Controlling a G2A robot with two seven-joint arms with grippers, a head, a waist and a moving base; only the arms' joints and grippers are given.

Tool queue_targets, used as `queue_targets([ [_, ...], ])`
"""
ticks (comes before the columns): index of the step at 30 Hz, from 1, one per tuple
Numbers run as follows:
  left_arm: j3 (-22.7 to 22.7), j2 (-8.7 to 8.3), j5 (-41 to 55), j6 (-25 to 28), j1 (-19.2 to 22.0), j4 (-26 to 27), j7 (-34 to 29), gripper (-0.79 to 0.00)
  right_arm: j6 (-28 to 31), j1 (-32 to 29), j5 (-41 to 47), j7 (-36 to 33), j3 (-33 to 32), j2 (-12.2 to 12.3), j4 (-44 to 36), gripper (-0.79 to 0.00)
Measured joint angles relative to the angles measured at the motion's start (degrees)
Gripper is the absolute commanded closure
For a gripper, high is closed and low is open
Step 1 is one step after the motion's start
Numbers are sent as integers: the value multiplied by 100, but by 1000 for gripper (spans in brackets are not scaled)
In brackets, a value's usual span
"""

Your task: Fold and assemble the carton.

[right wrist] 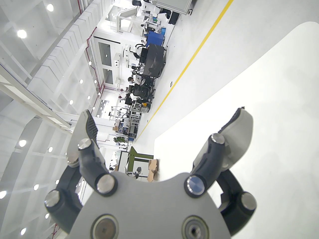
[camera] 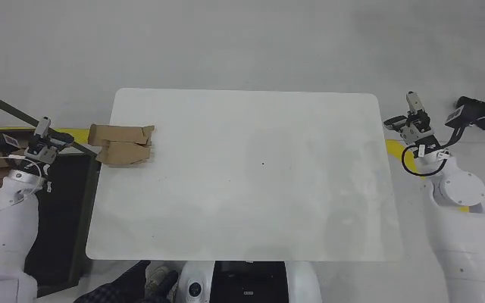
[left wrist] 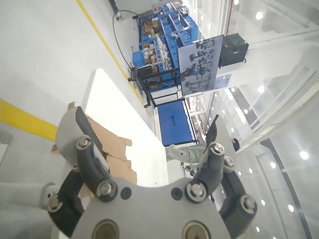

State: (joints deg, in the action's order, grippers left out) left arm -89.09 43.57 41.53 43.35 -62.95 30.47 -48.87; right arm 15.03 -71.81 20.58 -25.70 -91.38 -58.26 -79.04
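A flat, unfolded brown carton [camera: 122,145] lies at the far left edge of the white table [camera: 250,182], partly hanging over that edge. In the left wrist view the carton [left wrist: 112,145] shows just beyond my left gripper [left wrist: 147,119], whose fingers stand wide apart with nothing between them. That gripper [camera: 45,129] hangs off the table's left side, a short way from the carton. My right gripper [camera: 411,104] is off the table's far right corner. Its own view shows the right gripper [right wrist: 163,116] open and empty, with the carton [right wrist: 153,169] small at the table's far end.
A dark bin [camera: 53,220] stands on the floor beside the table's left edge. Yellow floor tape [camera: 394,148] runs past the right edge. The wide middle of the table is bare white surface.
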Motion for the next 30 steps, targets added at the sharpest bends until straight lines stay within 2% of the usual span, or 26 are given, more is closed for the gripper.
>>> queue_targets([
  [6,270,156,-390,110,278,-619,371,-785,0,0,0,0,0,0,0,-785],
  [13,688,357,-1246,167,580,-1207,1144,-785,0,0,0,0,0,0,0,-785],
  [26,1106,691,-1968,129,1090,-1553,1753,-785,0,0,0,0,0,0,0,-785],
  [29,1167,751,-2080,99,1190,-1610,1806,-693,0,0,0,0,0,0,0,-785],
  [30,1180,768,-2099,81,1217,-1630,1819,-619,0,0,0,0,0,0,0,-785],
])
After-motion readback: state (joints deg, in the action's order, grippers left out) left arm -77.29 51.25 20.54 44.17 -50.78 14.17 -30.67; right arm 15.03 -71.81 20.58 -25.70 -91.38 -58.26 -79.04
